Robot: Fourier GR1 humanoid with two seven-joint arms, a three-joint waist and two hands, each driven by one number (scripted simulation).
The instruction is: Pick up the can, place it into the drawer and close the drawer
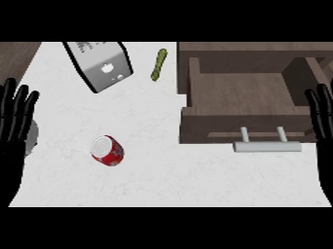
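Note:
A red and white can (107,150) stands upright on the white counter (162,180), left of centre. The brown drawer (245,95) stands pulled out at the right, its inside bare, with a silver handle (267,146) on its front. My left hand (5,131) rests open at the left edge, fingers up, well left of the can. Along the right edge my right hand (330,131) rests open too, beside the drawer's right corner. Neither hand touches anything.
A silver box-shaped appliance (101,65) stands at the back left. A green stick-like vegetable (158,64) lies between it and the drawer. A grey round object (31,138) shows partly behind my left hand.

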